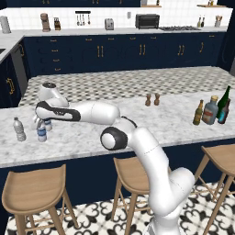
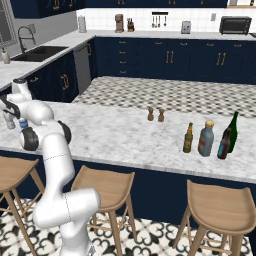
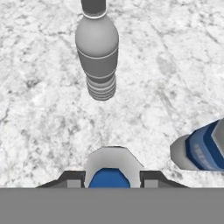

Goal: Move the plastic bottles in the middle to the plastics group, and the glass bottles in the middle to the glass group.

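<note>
My gripper (image 3: pixel 109 178) is shut on a small plastic bottle with a blue label (image 3: pixel 109 173), at the far left of the marble counter. In the left base view the gripper (image 1: pixel 45 120) holds this bottle (image 1: pixel 48 124) low over the counter. Just beside it stand the plastics group: a second blue-labelled bottle (image 1: pixel 41 132) (image 3: pixel 202 147) and a plain greyish bottle (image 1: pixel 19 129) (image 3: pixel 97 49). At the far right the olive-brown bottle (image 1: pixel 198 113) and the squat grey-blue bottle (image 1: pixel 210 110) stand next to the green wine bottle (image 1: pixel 225 101) and the dark brown bottle (image 1: pixel 223 114).
Two small brown shakers (image 1: pixel 152 99) stand mid-counter near the far edge. Wooden stools (image 1: pixel 34 188) line the counter's near side. My arm's elbow (image 1: pixel 112 137) hangs over the front edge of the counter (image 1: pixel 151 124).
</note>
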You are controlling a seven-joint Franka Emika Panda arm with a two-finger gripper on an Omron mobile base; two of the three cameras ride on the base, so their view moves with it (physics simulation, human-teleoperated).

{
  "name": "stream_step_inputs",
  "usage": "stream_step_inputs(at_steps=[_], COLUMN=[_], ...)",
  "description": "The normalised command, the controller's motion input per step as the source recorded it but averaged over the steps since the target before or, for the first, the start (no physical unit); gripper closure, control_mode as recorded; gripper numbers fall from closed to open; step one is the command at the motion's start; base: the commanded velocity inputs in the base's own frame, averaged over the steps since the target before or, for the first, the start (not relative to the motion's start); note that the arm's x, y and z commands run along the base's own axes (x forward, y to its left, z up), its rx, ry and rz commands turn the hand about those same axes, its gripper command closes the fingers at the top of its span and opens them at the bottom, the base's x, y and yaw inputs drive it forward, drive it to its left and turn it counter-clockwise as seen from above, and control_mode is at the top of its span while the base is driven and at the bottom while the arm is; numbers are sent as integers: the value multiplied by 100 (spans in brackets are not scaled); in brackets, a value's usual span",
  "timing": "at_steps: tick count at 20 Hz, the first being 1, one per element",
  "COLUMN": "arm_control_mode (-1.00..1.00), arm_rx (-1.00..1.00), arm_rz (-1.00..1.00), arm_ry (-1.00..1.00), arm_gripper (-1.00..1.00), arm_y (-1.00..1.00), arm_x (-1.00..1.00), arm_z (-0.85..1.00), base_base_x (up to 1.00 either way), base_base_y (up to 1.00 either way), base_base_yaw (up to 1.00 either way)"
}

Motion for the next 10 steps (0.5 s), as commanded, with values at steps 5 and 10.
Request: stream_step_inputs(at_steps=[5, 10], arm_control_mode=[-100, -100], arm_rx=[0, 0], arm_rz=[0, 0], arm_ry=[0, 0], arm_gripper=[-100, -100], arm_y=[0, 0], arm_x=[0, 0], arm_z=[-1, 0], base_base_x=[0, 0], base_base_y=[0, 0], base_base_yaw=[0, 0])
